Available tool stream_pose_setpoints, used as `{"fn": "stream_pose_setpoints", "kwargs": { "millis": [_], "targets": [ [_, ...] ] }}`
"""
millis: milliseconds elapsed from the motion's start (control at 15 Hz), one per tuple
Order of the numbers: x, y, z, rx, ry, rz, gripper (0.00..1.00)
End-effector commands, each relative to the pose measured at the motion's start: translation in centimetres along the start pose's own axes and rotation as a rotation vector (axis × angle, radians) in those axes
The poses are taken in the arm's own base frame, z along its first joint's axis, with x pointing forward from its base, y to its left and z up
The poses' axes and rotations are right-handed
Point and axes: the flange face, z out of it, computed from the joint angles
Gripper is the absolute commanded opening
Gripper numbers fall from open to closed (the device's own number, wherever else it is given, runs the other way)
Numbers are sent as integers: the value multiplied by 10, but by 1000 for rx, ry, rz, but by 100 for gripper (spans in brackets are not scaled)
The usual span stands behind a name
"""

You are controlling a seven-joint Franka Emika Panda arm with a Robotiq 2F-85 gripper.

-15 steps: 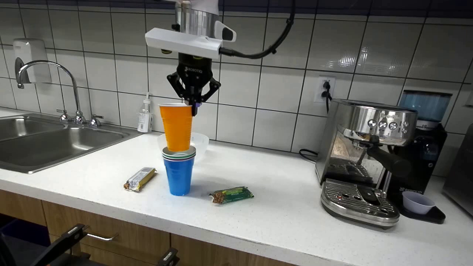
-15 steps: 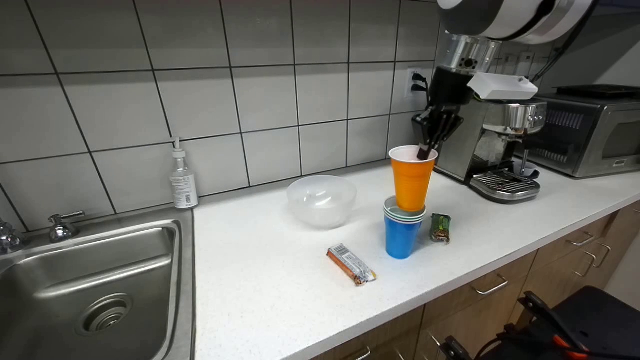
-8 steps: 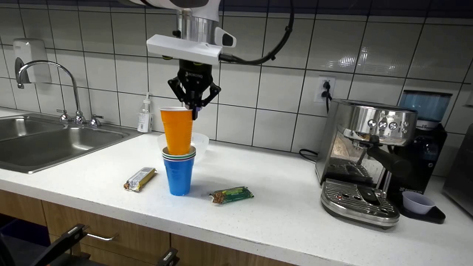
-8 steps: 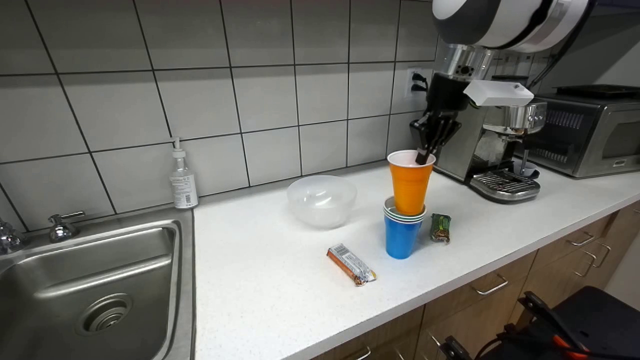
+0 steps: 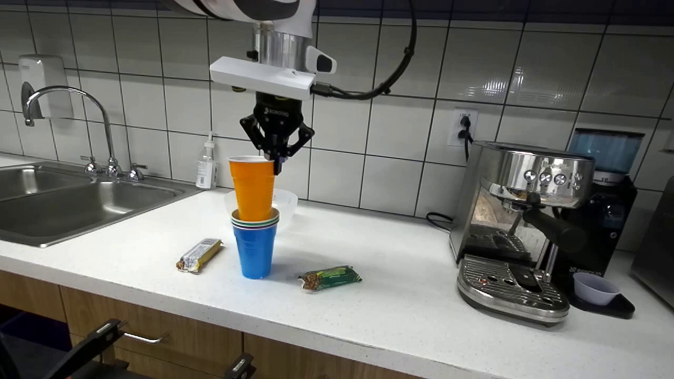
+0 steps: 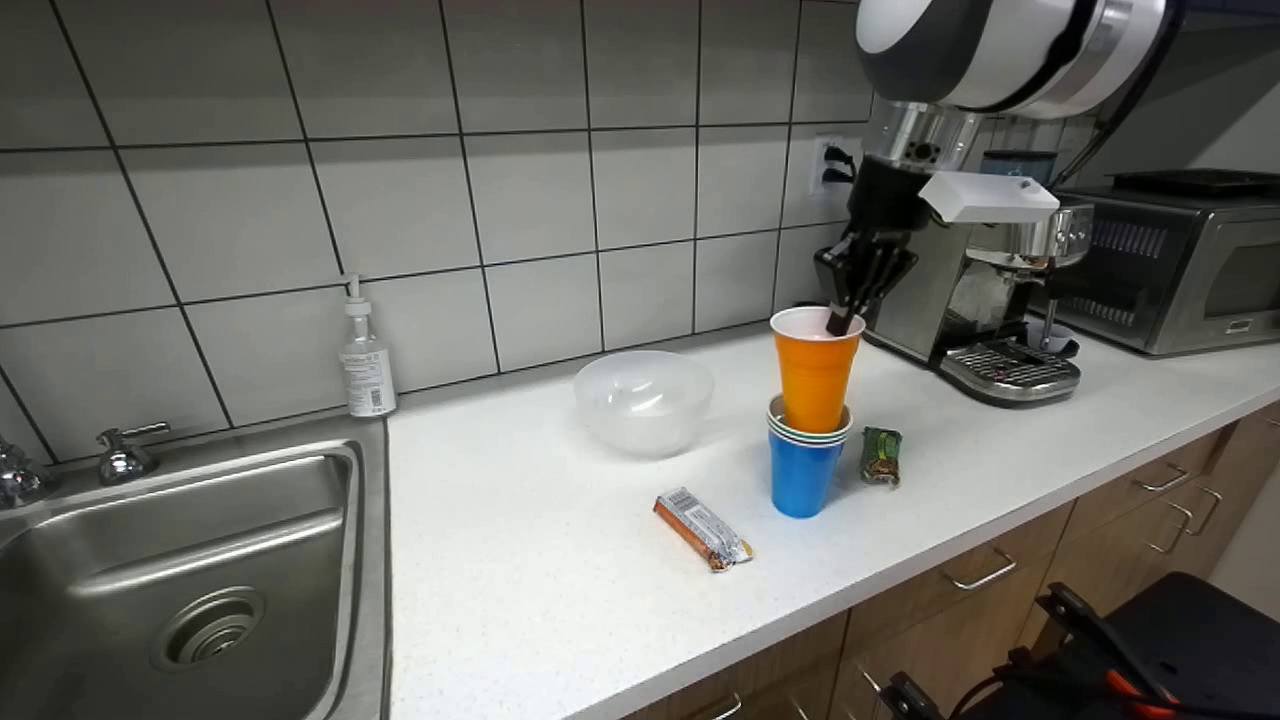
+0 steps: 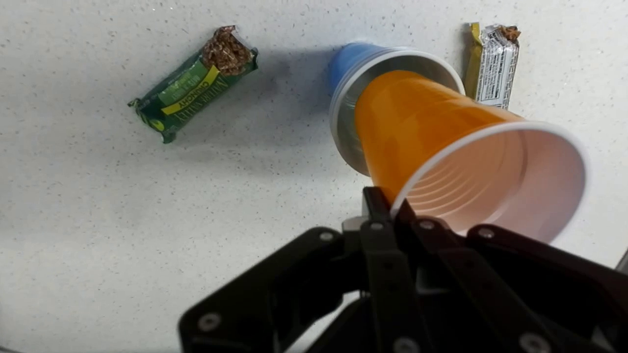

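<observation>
- Pinching the rim of the orange cup [image 6: 815, 380], the hand [image 7: 390, 206] is gripping with one finger inside the cup wall and one outside.
- The orange cup is hanging below the fingers, mouth upward and nearly upright, its body extending to the left of the hand in both exterior views.
- Its base is reaching just inside the open mouth of the stack of cups [image 5: 255, 252] under the hand; whether it is touching the inside cannot be told.
- That stack, blue on the outside, is standing on the counter [image 5: 389, 310], showing several rims at its top.
- A green-wrapped bar [image 7: 191, 90] is lying to the left of the hand in the wrist view, its opened end showing brown content.
- A silver-and-yellow bar [image 7: 494, 71] is lying beyond the hand, on the far side of the stack from the green one, also showing a brown end.
- A clear bowl [image 6: 645, 405] is sitting left of the hand in an exterior view, well apart from it.
- A coffee machine [image 5: 537, 176] is standing well to the right of the hand in an exterior view.
</observation>
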Motion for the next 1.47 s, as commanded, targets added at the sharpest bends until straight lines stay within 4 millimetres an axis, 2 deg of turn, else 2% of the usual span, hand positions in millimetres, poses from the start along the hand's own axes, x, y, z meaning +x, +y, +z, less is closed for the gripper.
{"fn": "stream_pose_setpoints", "kwargs": {
  "millis": [0, 733, 1400],
  "targets": [
    [1, 0, 6, 17, 15, -8, 1],
    [-2, 4, 24, 33, 0, 1, 1],
    [-5, 16, 40, 45, 3, 23, 1]
  ]
}}
